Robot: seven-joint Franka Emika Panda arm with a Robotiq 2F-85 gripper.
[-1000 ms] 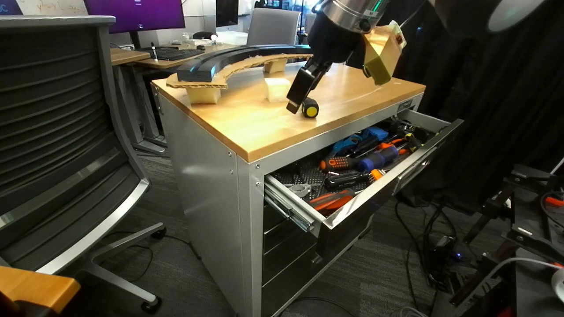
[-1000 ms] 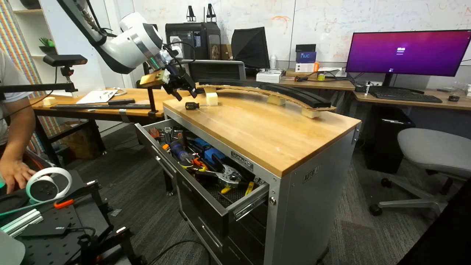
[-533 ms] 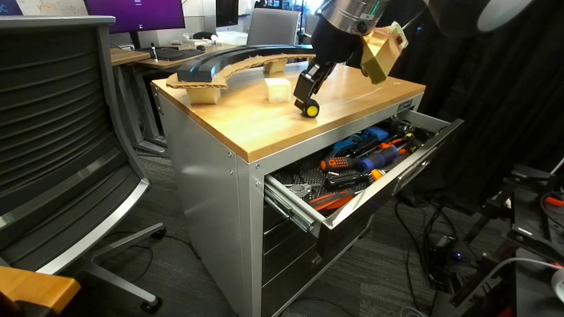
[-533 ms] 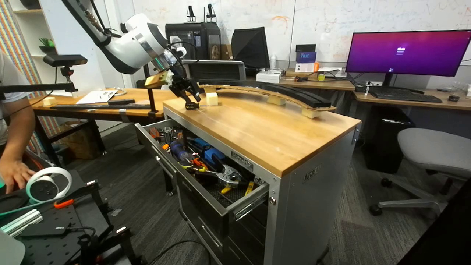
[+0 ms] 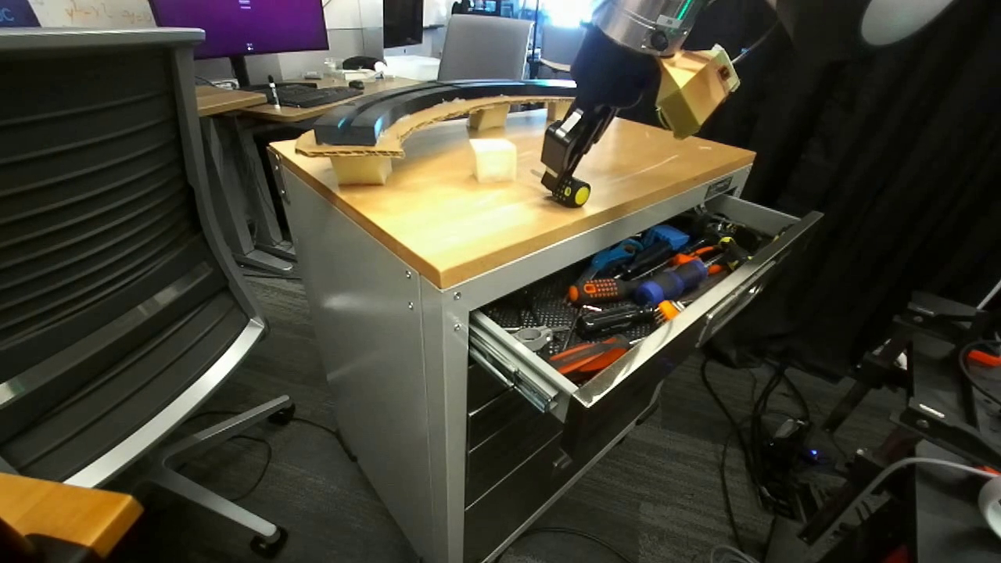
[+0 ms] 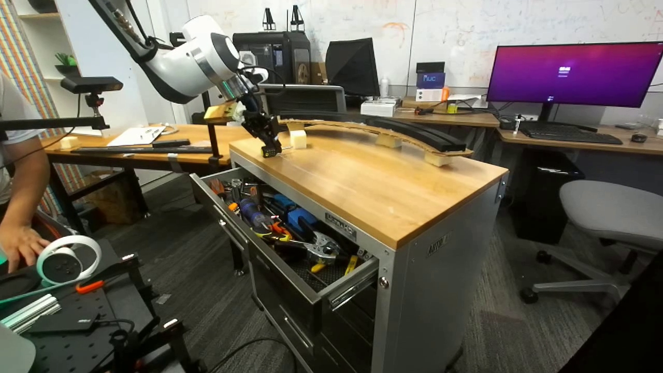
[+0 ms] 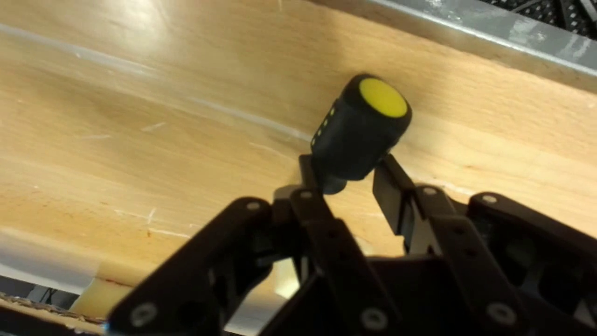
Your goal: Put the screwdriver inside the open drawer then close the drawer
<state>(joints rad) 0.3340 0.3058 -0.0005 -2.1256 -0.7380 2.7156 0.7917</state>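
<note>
The screwdriver (image 5: 577, 193), with a stubby black handle and yellow end cap, is on the wooden cabinet top near its front edge. My gripper (image 7: 347, 161) has its fingertips on both sides of the handle (image 7: 357, 126) and looks shut on it. The handle slants between the fingers, its yellow end facing the drawer side. In an exterior view the short shaft of the screwdriver (image 6: 268, 152) pokes out beyond the fingers; in the wrist view most of it is hidden. Below the top, the wide grey drawer (image 5: 688, 319) stands pulled out, filled with tools.
A curved black piece (image 5: 438, 109) on cardboard rests on foam blocks along the back of the top. Close to the gripper stands a pale foam block (image 5: 493, 160). Orange and blue tools (image 5: 671, 283) fill the drawer. A person (image 6: 20, 228) is at the side in an exterior view.
My gripper has come down over the handle and its jaws have closed around it. Over the last half second the screwdriver has shifted and turned slightly along with the gripper. The drawer has not moved.
</note>
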